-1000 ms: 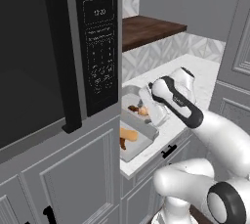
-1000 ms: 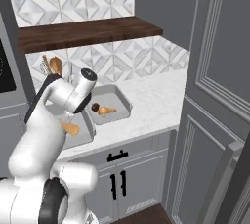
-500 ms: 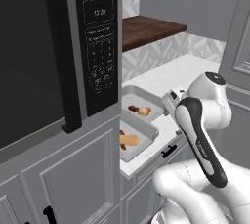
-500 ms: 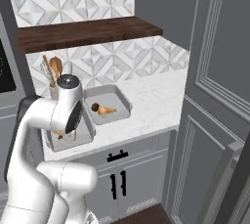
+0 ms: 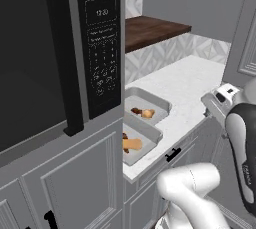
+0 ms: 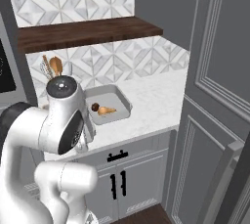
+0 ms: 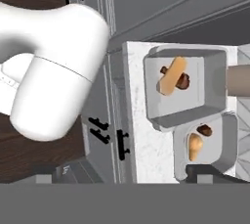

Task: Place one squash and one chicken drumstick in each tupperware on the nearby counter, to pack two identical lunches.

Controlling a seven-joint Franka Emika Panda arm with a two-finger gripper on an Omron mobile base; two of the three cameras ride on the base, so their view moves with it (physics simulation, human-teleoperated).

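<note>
2 grey tubs sit side by side on the white counter (image 5: 200,80), next to the black microwave (image 5: 60,63). In the left base view the near tub (image 5: 141,143) holds an orange squash (image 5: 132,144) with a dark drumstick (image 5: 124,136) just beside it, partly hidden by the microwave's edge. The far tub (image 5: 147,104) holds a second squash (image 5: 147,114) just apart from a second drumstick (image 5: 136,110). The tubs touch or nearly touch along one side.

In the hand view, looking straight down, the larger-looking tub (image 7: 185,88) has its squash (image 7: 172,76) lying across its brown drumstick (image 7: 183,81), and the other tub (image 7: 205,149) has its squash (image 7: 195,145) just apart from its drumstick (image 7: 204,130).

The gripper (image 5: 220,100) is raised above the counter's front edge, well apart from both tubs, with nothing between its fingers; the jaws stand wide apart and empty.

A brown shelf (image 6: 88,31) runs along the tiled wall above the counter, and a holder of utensils (image 6: 52,66) stands under it beside the far tub (image 6: 108,101) in the right base view.
</note>
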